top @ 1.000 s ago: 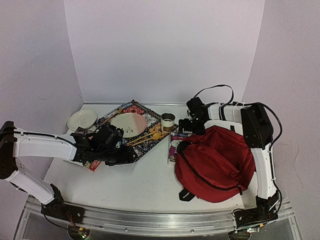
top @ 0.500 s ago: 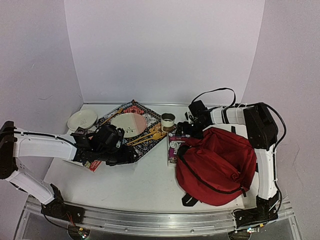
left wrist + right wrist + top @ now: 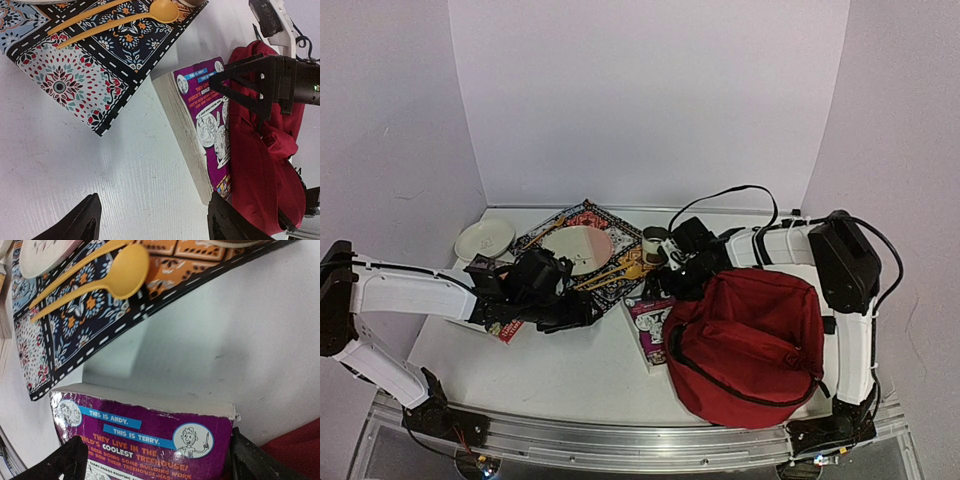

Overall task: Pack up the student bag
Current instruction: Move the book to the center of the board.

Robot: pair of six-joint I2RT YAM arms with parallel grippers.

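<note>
Dark-red fabric backpack point(image 3: 750, 340) dragged left and nearer, now front-right on desk point(image 3: 570, 370). Thick purple paperback book point(image 3: 650, 325) also slid left, skewed, touching bag's edge. Right gripper point(image 3: 157, 445) spread wide, flanking book's end. Left gripper point(image 3: 155, 210) apart, empty. Book likely going in next; not yet inside.

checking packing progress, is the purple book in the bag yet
Out: the purple book lies flat on the table, against the bag.
</note>
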